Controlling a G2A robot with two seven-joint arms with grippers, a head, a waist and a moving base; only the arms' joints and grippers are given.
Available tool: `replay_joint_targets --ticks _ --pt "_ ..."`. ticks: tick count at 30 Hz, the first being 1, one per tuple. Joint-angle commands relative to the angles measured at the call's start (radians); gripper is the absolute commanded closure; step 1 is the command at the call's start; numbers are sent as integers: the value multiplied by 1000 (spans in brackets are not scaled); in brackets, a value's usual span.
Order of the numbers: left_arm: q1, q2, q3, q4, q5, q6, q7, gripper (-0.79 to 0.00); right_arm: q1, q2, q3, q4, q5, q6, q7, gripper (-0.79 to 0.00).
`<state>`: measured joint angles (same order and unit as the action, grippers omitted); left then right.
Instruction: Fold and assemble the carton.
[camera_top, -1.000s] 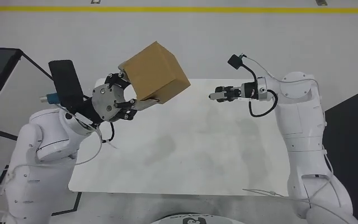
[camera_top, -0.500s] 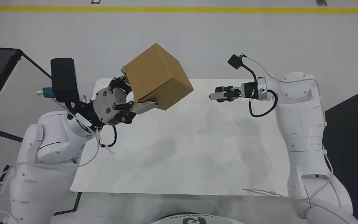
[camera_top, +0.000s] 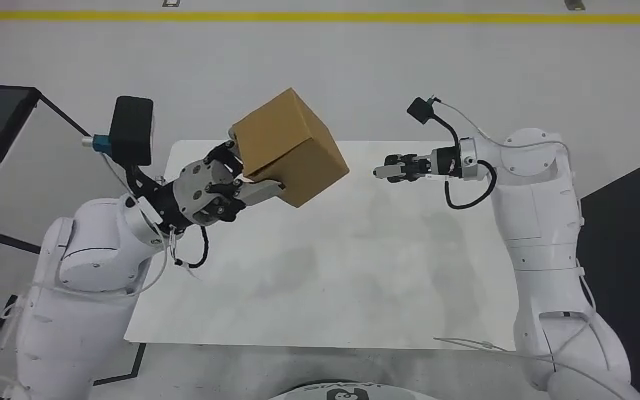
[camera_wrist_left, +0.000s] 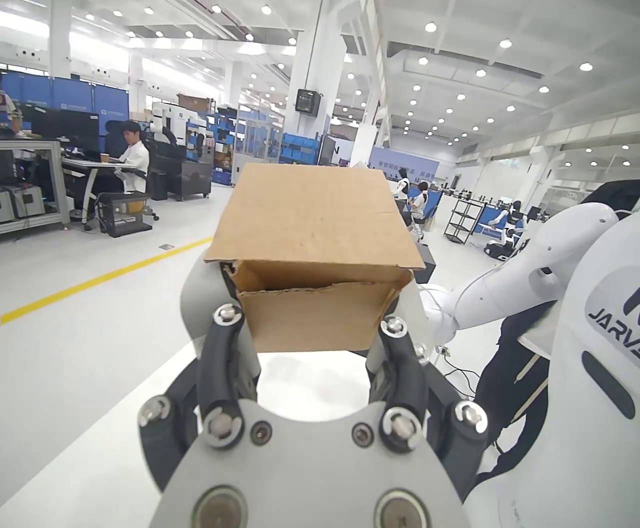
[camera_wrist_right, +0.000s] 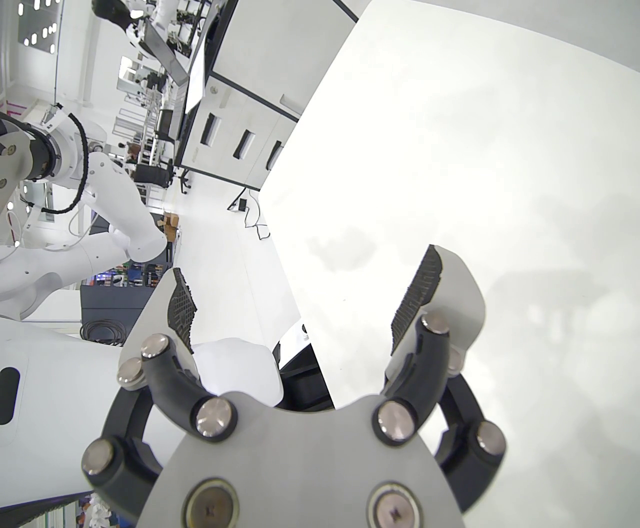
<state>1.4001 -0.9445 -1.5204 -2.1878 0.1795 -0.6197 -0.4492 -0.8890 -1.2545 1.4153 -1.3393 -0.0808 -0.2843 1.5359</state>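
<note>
The left gripper (camera_top: 258, 186) is clamped on the brown carton (camera_top: 290, 145) - fingers pinching a flap at its near end, the tilted box jutting beyond the fingertips, clear of the white table (camera_top: 400, 270). The right gripper (camera_top: 383, 171) hangs well apart from it - jaws spread wide.

L tool (camera_wrist_left: 310, 307) clamped, R tool (camera_wrist_right: 305, 295) agape

top: overhead, down onto table (camera_top: 400, 270) | left wrist: close on carton (camera_wrist_left: 310, 220) | right wrist: same table

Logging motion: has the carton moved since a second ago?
Yes. The carton, in the left tool, shifted nearer the robot, farther over the table from its far edge.
</note>
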Motion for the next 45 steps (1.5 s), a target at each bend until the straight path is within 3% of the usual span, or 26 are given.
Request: replay_joint_targets --ticks 1,17,28,36,40,45 --pt "1 0 1 0 -2 4 2 0 0 0 0 0 0 0 0 -785" --pt "12 -1 64 2 -410 184 -149 0 0 0 0 0 0 0 0 -785" --pt "11 -2 67 -7 -394 205 -163 0 0 0 0 0 0 0 0 -785" --pt "8 -9 125 1 -673 317 -226 0 0 0 0 0 0 0 0 -785" --pt "5 -11 119 -3 -691 370 -216 0 0 0 0 0 0 0 0 -785" --pt "3 -11 117 -5 -683 374 -216 0 0 0 0 0 0 0 0 -785"
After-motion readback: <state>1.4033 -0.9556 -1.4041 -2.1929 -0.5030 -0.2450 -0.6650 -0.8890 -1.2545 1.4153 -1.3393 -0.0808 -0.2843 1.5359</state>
